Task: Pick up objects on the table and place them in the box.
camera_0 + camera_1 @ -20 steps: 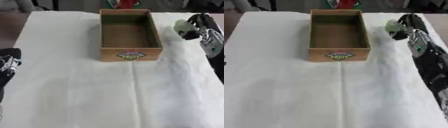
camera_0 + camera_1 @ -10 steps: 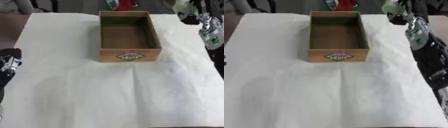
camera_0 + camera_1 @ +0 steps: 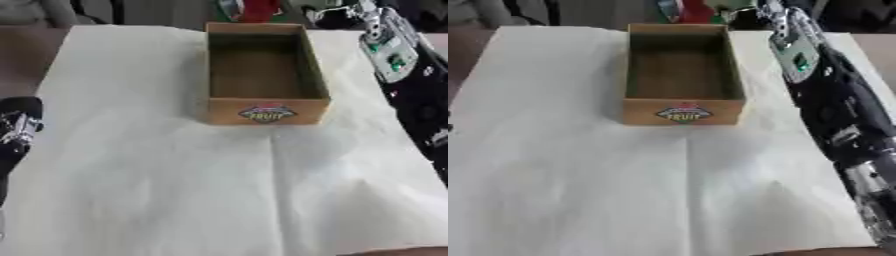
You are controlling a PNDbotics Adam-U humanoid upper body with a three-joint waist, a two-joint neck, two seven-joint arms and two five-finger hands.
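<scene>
Box: a brown cardboard box sits open on the bench, toward the far middle, a "FRUIT" label on its near wall. Inside looks bare, as far as I can see.

Bench: draped in a white cloth, creased down the middle below the box.

Right arm: it comes in along the right side and reaches up past the box's far right corner. The right eye view shows the whole forearm, black with a silver joint low down; the left eye view cuts most of that off.

Right hand: the right hand is up at the top edge, beyond the box's far right corner. There's a pale, whitish thing at its fingers, but it's blurred. I cannot tell how the fingers are set or whether they truly have hold of it.

Left hand: the left hand shows only in the left eye view, resting at the left edge, black and silver. Its fingers I cannot make out.

Beyond the box: something red stands just behind the far wall.
</scene>
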